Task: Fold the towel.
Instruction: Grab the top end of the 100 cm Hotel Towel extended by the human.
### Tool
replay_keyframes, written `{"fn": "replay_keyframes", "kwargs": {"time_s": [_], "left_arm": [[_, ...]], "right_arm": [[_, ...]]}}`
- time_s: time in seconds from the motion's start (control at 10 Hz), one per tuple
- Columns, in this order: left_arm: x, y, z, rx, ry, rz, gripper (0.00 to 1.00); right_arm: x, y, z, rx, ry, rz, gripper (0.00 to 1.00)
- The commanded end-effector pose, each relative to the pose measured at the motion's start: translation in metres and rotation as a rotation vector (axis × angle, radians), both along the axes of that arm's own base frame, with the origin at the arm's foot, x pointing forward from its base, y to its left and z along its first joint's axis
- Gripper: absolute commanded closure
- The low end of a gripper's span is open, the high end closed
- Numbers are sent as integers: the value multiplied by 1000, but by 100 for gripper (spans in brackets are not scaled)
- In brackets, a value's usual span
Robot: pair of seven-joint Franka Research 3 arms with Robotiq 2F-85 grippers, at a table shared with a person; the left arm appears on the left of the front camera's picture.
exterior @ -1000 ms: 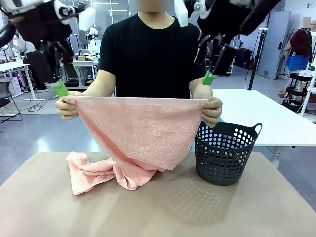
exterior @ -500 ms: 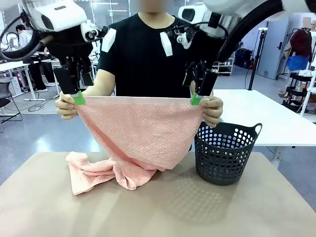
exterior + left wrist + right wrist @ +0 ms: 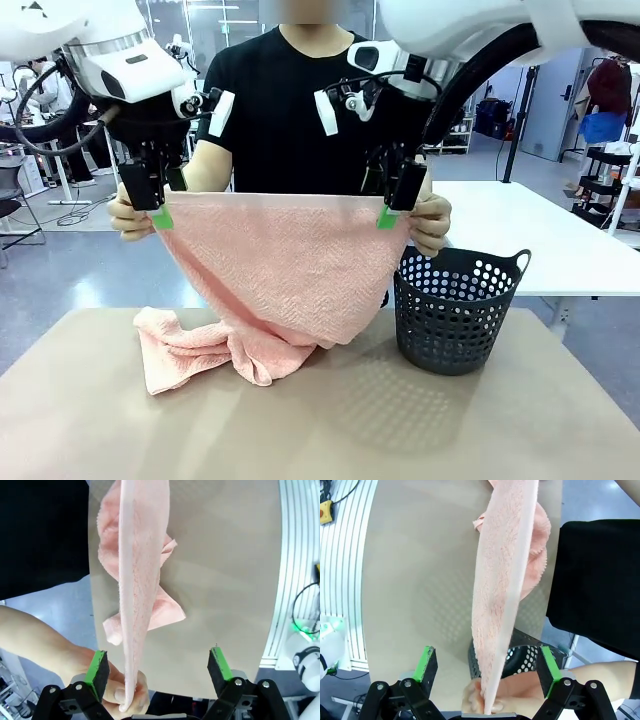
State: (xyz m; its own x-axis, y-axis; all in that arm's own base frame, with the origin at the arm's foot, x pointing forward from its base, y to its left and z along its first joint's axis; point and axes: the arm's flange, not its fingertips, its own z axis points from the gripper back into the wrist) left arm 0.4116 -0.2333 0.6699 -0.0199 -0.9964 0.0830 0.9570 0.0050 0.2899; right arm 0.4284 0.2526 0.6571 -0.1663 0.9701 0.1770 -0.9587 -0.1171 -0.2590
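Now | left gripper (image 3: pixel 155 205): jaws wide open, astride the towel's (image 3: pixel 285 265) top edge by the person's hand (image 3: pixel 125 215), gripping nothing | right gripper (image 3: pixel 393 205): likewise open at the opposite corner | both arms: fingers pointing down | towel: held taut by the person, lower end heaped on the table (image 3: pixel 420 420)

Towel edge between open gripper fingers
The right gripper (image 3: pixel 486 664) straddles the pink towel's (image 3: pixel 505 580) taut top edge without touching it; a person's hand (image 3: pixel 520 695) pinches the corner, with a dark basket (image 3: pixel 526 656) and the bench (image 3: pixel 420 580) behind.
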Motion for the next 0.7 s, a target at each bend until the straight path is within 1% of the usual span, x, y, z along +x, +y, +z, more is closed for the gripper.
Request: {"fn": "replay_keyframes", "kwargs": {"time_s": [0.0,0.1,0.3,0.4,0.5,0.6], "left_arm": [[7,0,-8,4,-10,34,0],[11,2,-13,1,4,35,0],[14,2,-22,-5,12,41,0],[16,4,-25,3,21,56,11],[17,6,-27,0,21,63,58],[19,7,-28,1,20,65,71]], "right_arm": [[2,13,-6,-18,34,-19,0],[2,18,-15,-33,50,-20,0],[-1,20,-20,-52,58,-23,0],[-1,20,-22,-71,68,-32,0],[0,19,-23,-75,70,-41,10],[-1,18,-24,-80,75,-47,48]]}}
